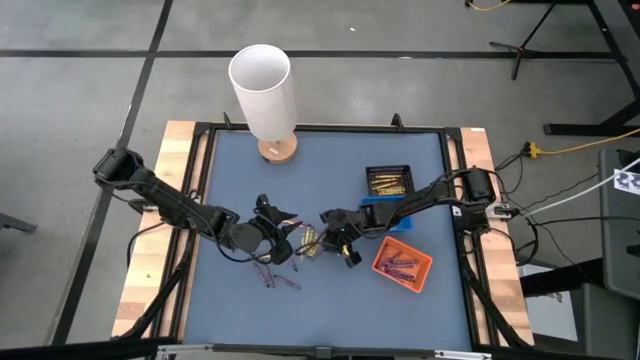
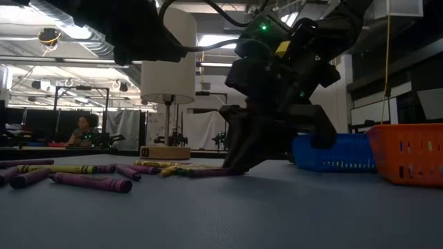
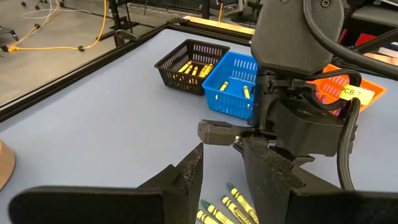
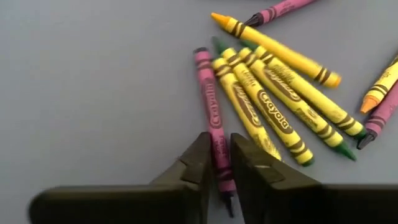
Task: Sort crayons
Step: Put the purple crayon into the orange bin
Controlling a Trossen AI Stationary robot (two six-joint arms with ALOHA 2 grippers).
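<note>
While the right gripper [image 4: 216, 163] pinched the thin magenta paper-wrapped crayon [image 4: 212, 118] near its lower end, just beside the yellow crayons [image 4: 273, 102], you handled something light, stiff, snappable; left gripper [image 3: 219, 180] stood spread nearby.

I see purple crayons [image 2: 90, 182] and a yellow one [image 2: 66, 169] lying on the table [image 2: 242, 214]. My right gripper [image 2: 239, 162] points down at them. Beside it sit a blue tray [image 2: 332, 153] and an orange tray [image 2: 408, 152]. A white lamp [image 2: 168, 83] stands behind
</note>
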